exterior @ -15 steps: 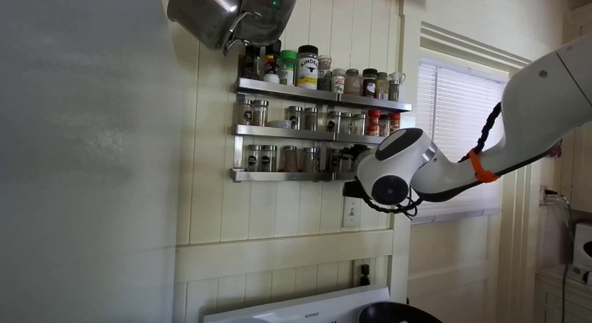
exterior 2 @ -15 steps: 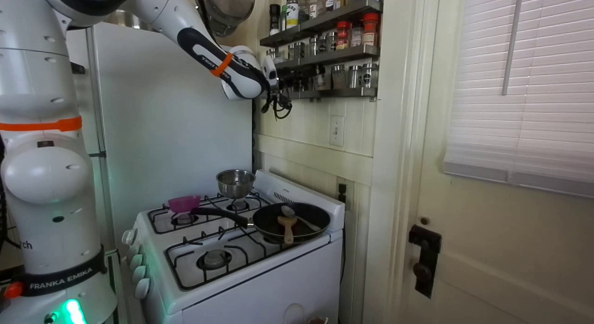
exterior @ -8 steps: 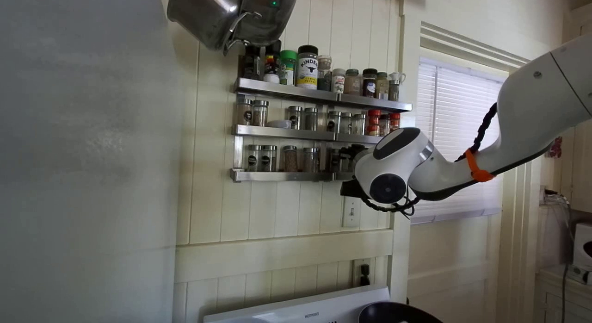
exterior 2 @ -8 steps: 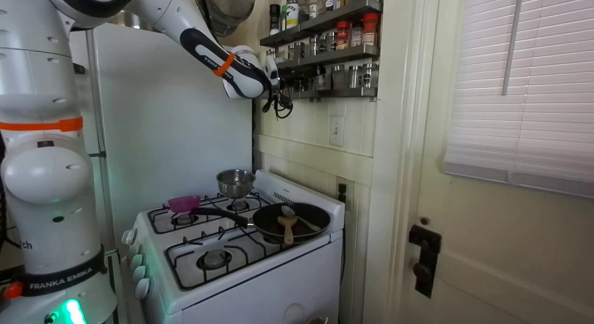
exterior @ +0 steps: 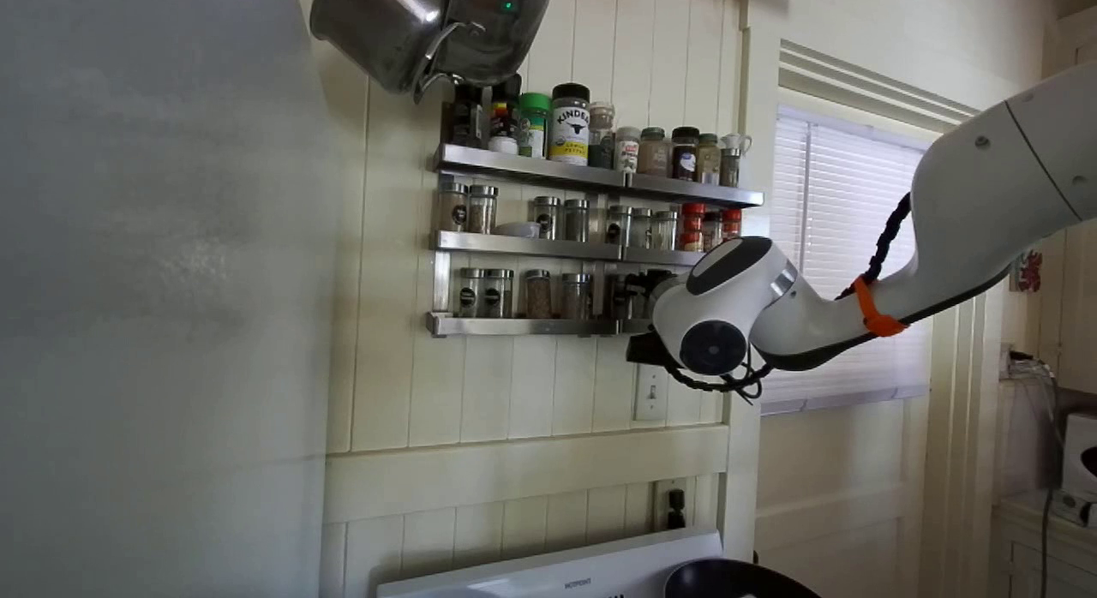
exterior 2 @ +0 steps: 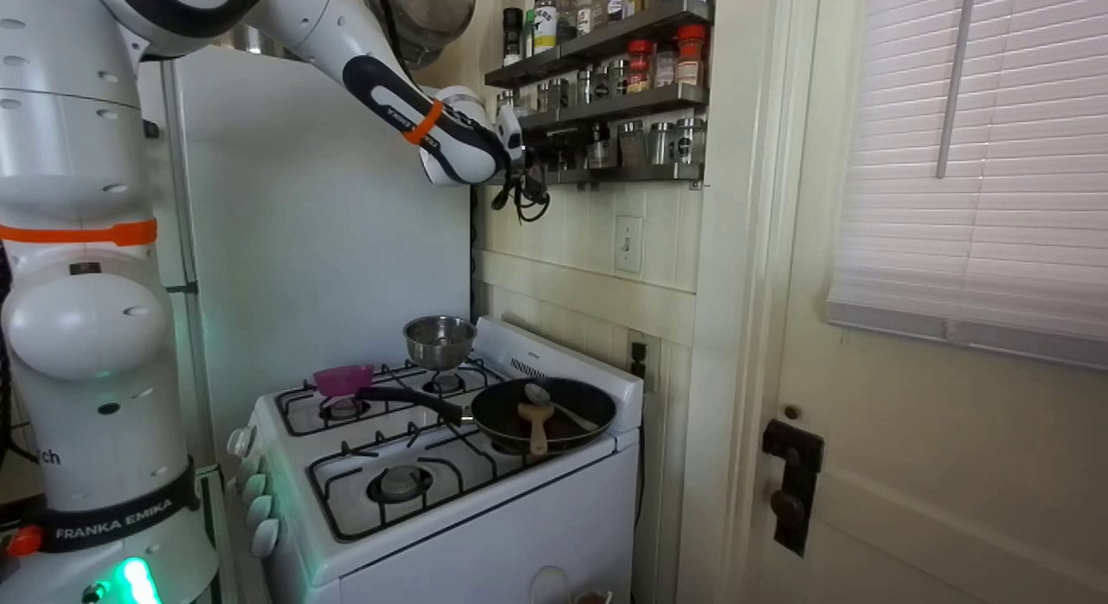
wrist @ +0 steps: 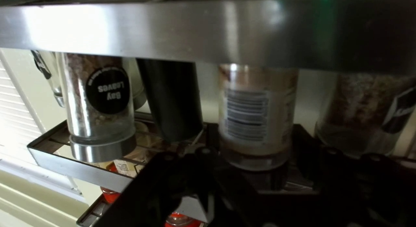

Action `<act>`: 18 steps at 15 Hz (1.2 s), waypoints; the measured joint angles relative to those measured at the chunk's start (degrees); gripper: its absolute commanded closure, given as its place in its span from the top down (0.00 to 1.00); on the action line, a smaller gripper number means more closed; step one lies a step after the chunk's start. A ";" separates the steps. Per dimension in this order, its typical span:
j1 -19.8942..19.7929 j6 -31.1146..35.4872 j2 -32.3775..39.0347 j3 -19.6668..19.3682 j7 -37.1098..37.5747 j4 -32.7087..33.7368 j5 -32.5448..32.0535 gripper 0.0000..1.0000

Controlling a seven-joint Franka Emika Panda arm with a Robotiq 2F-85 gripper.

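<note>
- Wrist view, picture inverted. Gripper [wrist: 255,136], one: set astride a bottle near its cap end; whether it squeezes or stands just clear, you cannot tell.
- Spice bottle [wrist: 247,116], one, barcode label: upright between the gripper's two sides, foot hidden behind the lip of the lowest shelf [wrist: 130,28]. Judged handling: settle the contact question first, then move slowly and square to the shelf, so you do not tip it.
- Black cylinder [wrist: 172,103], one: just beside the bottle; probably the first thing you knock if you swing or spread wide.
- Dark-labelled jar [wrist: 364,113], one, wording cut off: on the bottle's other side; allow it room too.
- Bay Leaves jar [wrist: 100,100], one: past the black cylinder.
- Middle shelf [wrist: 81,170], one: overhead; you likely have little room to lift before clearing its lip.
- Frying pan [exterior 2: 498,409], one: in an exterior view, on the stove [exterior 2: 485,526], well below the shelves; a slip could land thereabouts.
</note>
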 measured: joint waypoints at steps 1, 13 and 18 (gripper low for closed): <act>0.00 0.00 0.07 0.00 0.00 0.06 0.00 0.99; -0.01 0.00 -0.16 0.05 -0.06 -0.05 -0.04 0.87; 0.24 -0.03 -2.23 0.35 -0.06 -2.12 -0.06 0.91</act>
